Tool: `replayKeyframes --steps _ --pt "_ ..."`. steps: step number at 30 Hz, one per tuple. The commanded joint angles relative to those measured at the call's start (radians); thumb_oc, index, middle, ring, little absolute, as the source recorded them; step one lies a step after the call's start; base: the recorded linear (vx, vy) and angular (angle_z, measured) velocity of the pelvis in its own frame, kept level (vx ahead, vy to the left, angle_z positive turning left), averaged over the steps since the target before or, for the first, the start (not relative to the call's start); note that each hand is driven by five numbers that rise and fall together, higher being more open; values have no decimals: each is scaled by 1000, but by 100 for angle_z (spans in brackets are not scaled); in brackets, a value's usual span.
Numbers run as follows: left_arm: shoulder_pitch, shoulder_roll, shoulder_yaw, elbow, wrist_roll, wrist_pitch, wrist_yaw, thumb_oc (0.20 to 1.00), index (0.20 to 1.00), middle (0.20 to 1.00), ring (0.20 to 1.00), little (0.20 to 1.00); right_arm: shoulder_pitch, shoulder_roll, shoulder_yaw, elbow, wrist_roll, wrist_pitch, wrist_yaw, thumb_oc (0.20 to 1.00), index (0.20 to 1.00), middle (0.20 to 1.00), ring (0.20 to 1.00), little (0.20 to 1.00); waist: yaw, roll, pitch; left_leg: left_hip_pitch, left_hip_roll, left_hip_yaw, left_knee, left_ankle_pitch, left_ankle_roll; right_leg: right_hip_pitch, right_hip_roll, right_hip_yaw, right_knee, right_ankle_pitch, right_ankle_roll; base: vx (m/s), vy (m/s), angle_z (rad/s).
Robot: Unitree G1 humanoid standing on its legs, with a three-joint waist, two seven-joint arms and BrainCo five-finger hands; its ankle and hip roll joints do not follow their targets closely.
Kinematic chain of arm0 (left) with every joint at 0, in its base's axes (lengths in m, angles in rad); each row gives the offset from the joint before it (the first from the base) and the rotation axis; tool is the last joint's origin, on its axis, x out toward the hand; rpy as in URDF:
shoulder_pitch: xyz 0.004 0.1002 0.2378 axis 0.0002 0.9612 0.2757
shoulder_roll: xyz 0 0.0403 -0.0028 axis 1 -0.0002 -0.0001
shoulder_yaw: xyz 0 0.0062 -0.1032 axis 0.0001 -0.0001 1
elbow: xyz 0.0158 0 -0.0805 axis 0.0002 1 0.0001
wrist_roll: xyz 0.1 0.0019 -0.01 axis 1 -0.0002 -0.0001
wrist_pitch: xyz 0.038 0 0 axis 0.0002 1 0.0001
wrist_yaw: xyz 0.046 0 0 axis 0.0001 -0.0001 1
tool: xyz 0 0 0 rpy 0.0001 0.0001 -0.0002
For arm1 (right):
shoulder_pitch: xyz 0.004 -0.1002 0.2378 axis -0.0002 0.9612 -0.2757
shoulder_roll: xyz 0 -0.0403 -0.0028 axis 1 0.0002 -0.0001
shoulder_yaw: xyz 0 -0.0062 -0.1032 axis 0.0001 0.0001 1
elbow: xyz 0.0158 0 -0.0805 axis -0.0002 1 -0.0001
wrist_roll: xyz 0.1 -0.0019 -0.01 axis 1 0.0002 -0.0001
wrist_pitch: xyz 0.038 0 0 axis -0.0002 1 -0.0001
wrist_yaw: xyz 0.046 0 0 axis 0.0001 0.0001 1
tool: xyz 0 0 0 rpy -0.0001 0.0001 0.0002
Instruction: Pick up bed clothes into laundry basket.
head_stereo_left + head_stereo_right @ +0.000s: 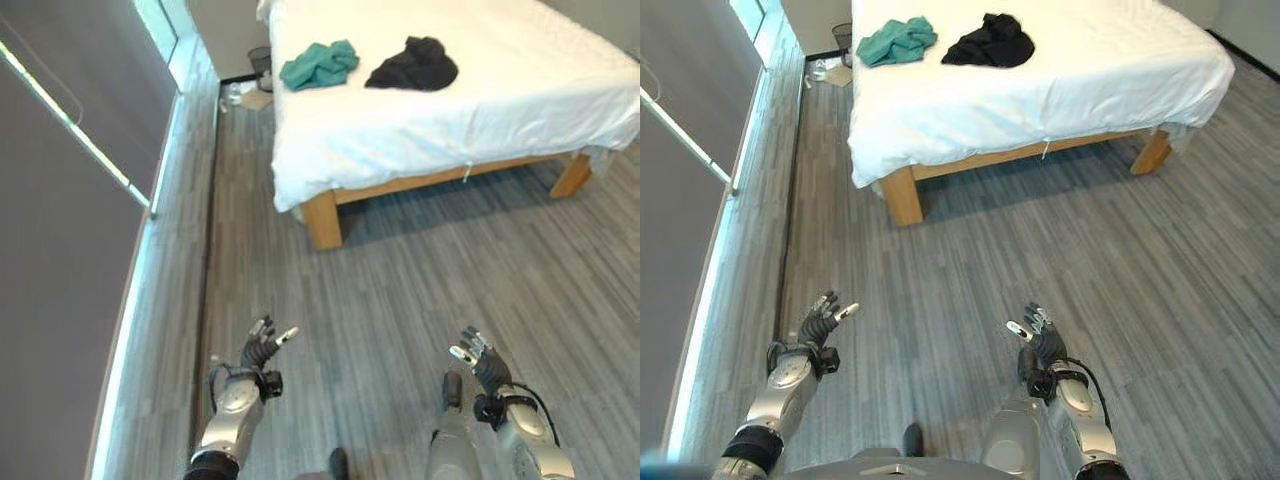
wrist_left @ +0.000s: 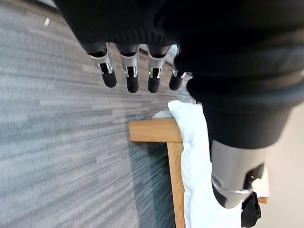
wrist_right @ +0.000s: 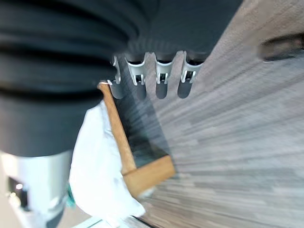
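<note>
**Both hands empty over the floor, clothes on the bed**

A bed (image 1: 480, 110) with a white cover and wooden frame fills the upper right of the left eye view. Two garments lie on its top near the upper edge of the frame: a teal garment (image 1: 318, 64) to the left and a black garment (image 1: 413, 64) just beside it on the right, apart from each other.

The left hand (image 1: 262, 352) sits in the lower left of the eye views, the right hand (image 1: 480, 362) in the lower right. Both hover above the grey plank floor (image 1: 400, 290), well apart from the bed, with fingers spread loosely and nothing in them.

The left wrist view shows its fingers (image 2: 132, 76) straight in a row, with a wooden bed leg and hanging white cover past them. The right wrist view shows the same of its own fingers (image 3: 161, 78), and adds a sliver of teal at the frame's lower left.

A dark bin (image 1: 260, 66) stands by the wall at the bed's far left corner in the eye views.
</note>
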Motion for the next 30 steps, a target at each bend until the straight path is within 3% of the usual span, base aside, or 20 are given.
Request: replayKeyframes --steps 1,3,4,5,6,8,10,12,14,17,18,20,22,23,25,26,27,29,30 --pt "-25 26 20 -111 9 -41 -12 1000 1000 1000 1000 1000 -44 -45 -32 -63 47 -48 10 1000 1000 1000 1000 1000 -20 47 -33 124 115 -31 147 49 -63 -124 46 5 72 74 -6 244 -259 17" --pt "-8 8 21 -118 -37 -38 -27 1000 1000 1000 1000 1000 -39 -59 -25 -53 82 -41 25 1000 1000 1000 1000 1000 -15 44 -29 26 134 -31 392 202 -47 -83 71 -14 107 12 -63 350 -488 -17" --pt "16 -2 28 -135 -71 -29 -49 1000 1000 1000 1000 1000 -33 -71 -36 -54 141 -46 19 1000 1000 1000 1000 1000 9 6 -3 -137 129 -14 711 287 -11 6 112 -12 86 -33 -136 371 -593 -2" --pt "16 -1 28 -135 -71 -29 -49 1000 1000 1000 1000 1000 -33 -70 -36 -54 141 -46 19 1000 1000 1000 1000 1000 7 4 -5 -144 126 -17 713 289 -10 4 109 -14 84 -31 -136 373 -615 16" --pt "22 2 33 -143 -77 -27 -54 1000 1000 1000 1000 1000 -29 -79 -44 -52 146 -47 26 1000 1000 1000 1000 1000 28 -10 8 -197 103 -24 806 287 4 43 128 -11 72 -55 -157 230 -335 -11" --pt "22 -15 34 -148 -102 -20 -53 1000 1000 1000 1000 1000 -22 -109 -77 -40 150 -39 -2 1000 1000 1000 1000 1000 77 -21 39 -391 46 7 909 243 2 159 162 11 23 -97 -178 490 -512 -34" --pt "19 -21 33 -141 -104 -20 -53 1000 1000 1000 1000 1000 -16 -112 -92 -42 155 -40 -5 1000 1000 1000 1000 1000 82 -18 37 -437 40 32 859 243 -7 184 160 9 12 -108 -178 346 -214 -14" --pt "36 -25 31 -134 -102 -24 -64 1000 1000 1000 1000 1000 5 -111 -119 -60 159 -41 6 1000 1000 1000 1000 1000 109 -6 26 -473 24 93 668 261 -18 248 178 1 -22 -131 -172 513 -145 -17" --pt "62 -29 28 -122 -92 -20 -79 1000 1000 1000 1000 1000 11 -100 -122 -43 149 -47 6 1000 1000 1000 1000 1000 152 26 2 -511 7 166 346 307 -18 316 231 0 -63 -170 -160 643 -89 -16" --pt "76 -28 29 -122 -83 -16 -84 1000 1000 1000 1000 1000 14 -83 -118 -31 152 -47 11 1000 1000 1000 1000 1000 174 24 -12 -449 -21 205 153 344 -14 382 233 10 -82 -193 -145 503 -6 -25" --pt "98 -31 41 -124 -76 -16 -85 1000 1000 1000 1000 1000 15 -69 -110 -36 155 -45 19 1000 1000 1000 1000 1000 183 32 -33 -464 -12 258 76 372 -24 439 229 10 -90 -222 -133 748 0 -54" --pt "115 -28 57 -131 -78 -12 -86 1000 1000 1000 1000 1000 15 -55 -93 -36 144 -30 33 1000 1000 1000 1000 1000 186 33 -60 -451 -5 316 82 389 -19 484 215 14 -79 -248 -121 671 21 -27" --pt "124 -26 65 -139 -81 -9 -87 1000 1000 1000 1000 1000 18 -48 -85 -44 139 -23 39 1000 1000 1000 1000 1000 191 26 -72 -435 -10 340 94 372 -5 491 200 19 -63 -258 -113 458 58 3" --pt "137 -15 67 -149 -74 -7 -91 1000 1000 1000 1000 1000 15 -32 -69 -37 130 -20 49 1000 1000 1000 1000 1000 201 -4 -99 -440 -42 340 168 297 51 479 144 10 68 -226 -76 515 123 -44" --pt "116 -6 59 -167 -68 2 -83 1000 1000 1000 1000 1000 -3 -9 -54 -31 142 -30 40 1000 1000 1000 1000 1000 203 -26 -87 -409 -85 337 200 224 111 386 79 49 411 41 -26 475 177 -92" --pt "115 -6 59 -168 -68 2 -83 1000 1000 1000 1000 1000 -5 -9 -54 -31 142 -31 40 1000 1000 1000 1000 1000 209 -24 -89 -411 -80 341 201 224 112 378 82 56 413 44 -26 407 275 -63" --pt "100 1 51 -165 -79 4 -84 1000 1000 1000 1000 1000 3 13 -49 -34 176 -26 43 1000 1000 1000 1000 1000 173 4 -57 -305 -106 298 160 187 144 232 62 58 633 103 -41 246 184 -3" --pt "90 9 42 -162 -70 5 -89 1000 1000 1000 1000 1000 5 10 -46 -31 164 -26 47 1000 1000 1000 1000 1000 155 19 -46 -271 -106 262 147 172 154 188 85 79 704 103 -51 425 118 111" --pt "78 25 32 -175 -55 5 -97 1000 1000 1000 1000 1000 18 5 -50 -58 130 -17 45 1000 1000 1000 1000 1000 123 40 -33 -196 -111 199 108 159 159 75 106 78 750 9 -71 605 -10 149"
